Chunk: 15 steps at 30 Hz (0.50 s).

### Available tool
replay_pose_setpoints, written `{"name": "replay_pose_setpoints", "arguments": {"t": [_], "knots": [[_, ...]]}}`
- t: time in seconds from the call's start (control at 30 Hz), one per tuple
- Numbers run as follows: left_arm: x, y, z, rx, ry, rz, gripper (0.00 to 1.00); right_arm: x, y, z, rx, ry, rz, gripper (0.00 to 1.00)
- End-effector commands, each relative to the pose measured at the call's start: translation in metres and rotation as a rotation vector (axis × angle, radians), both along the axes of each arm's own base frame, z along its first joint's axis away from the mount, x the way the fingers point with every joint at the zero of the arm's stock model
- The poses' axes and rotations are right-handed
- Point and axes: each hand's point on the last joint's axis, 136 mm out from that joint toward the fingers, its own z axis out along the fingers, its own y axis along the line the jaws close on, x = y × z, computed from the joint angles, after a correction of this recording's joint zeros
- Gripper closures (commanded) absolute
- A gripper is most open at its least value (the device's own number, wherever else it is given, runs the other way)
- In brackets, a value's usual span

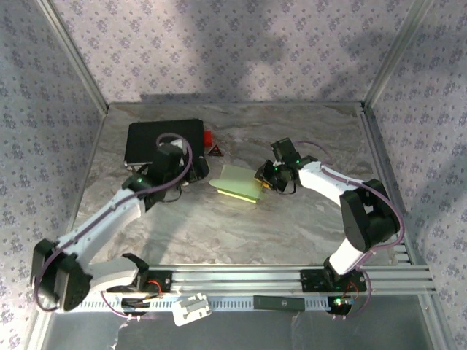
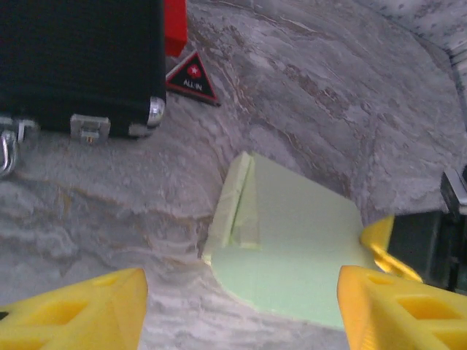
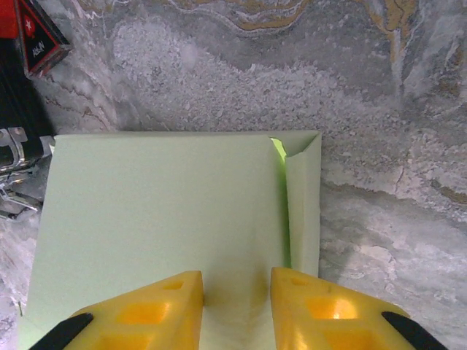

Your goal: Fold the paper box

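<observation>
Marbled grey desk (image 1: 292, 226) is carrying the paper box (image 1: 237, 182) centrally. Right gripper (image 3: 235, 281): jaws are pinching the box's right edge. Left gripper (image 2: 241, 281): jaws are gaping wide, holding nothing.

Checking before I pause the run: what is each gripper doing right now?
Left gripper: open, holding nothing.
Right gripper: closed on the pale yellow-green cardboard box.

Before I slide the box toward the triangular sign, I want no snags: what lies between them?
Bare table, as the left wrist view shows between sign and box.
</observation>
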Motion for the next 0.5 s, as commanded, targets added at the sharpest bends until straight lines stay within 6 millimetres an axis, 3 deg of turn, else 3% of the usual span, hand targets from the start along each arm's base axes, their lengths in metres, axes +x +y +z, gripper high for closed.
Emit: {"name": "replay_pose_setpoints", "arguments": {"t": [0.0, 0.2, 0.47], "knots": [[0.002, -0.021, -0.027, 0.053, 0.111, -0.161, 0.33, -0.004, -0.005, 0.002, -0.051, -0.004, 0.021, 0.69], [0.023, -0.043, -0.06, 0.07, 0.156, -0.225, 0.39, -0.002, -0.007, 0.003, -0.074, -0.011, 0.036, 0.69], [0.025, -0.052, -0.1, 0.144, 0.209, -0.276, 0.41, -0.002, -0.008, -0.001, -0.092, -0.008, 0.055, 0.7]]}}
